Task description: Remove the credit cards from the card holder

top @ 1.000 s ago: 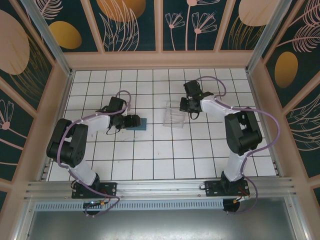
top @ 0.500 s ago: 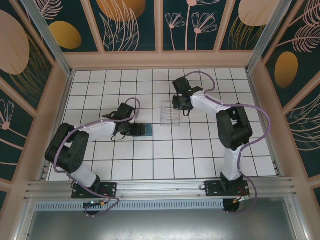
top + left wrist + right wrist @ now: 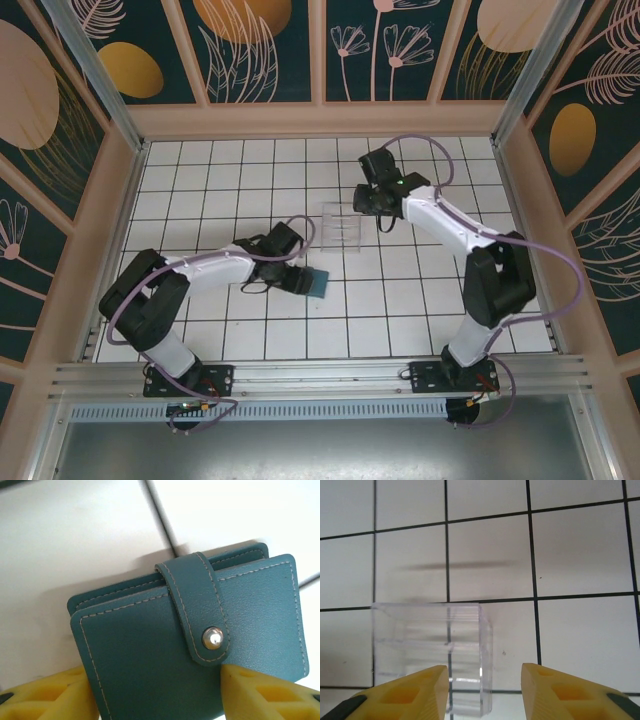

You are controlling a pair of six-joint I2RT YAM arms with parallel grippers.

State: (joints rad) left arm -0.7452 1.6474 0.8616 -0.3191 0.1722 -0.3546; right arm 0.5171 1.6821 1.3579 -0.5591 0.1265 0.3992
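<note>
From the top camera, the left gripper (image 3: 300, 281) reaches over the tiled surface (image 3: 400, 320) with the teal card holder (image 3: 317, 284) at its tip, and the right gripper (image 3: 372, 207) is just beside the clear tray (image 3: 341, 228). In the left wrist view, the yellow fingers (image 3: 45, 700) pinch the lower part of the closed card holder, whose strap (image 3: 192, 605) is fastened by a metal snap (image 3: 213, 638). In the right wrist view, the right gripper's fingers (image 3: 410, 690) are spread apart above the surface, the clear tray partly under one of them.

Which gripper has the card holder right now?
The left gripper: it grips the teal card holder between its yellow fingers. The right gripper hangs open by the clear tray.
</note>
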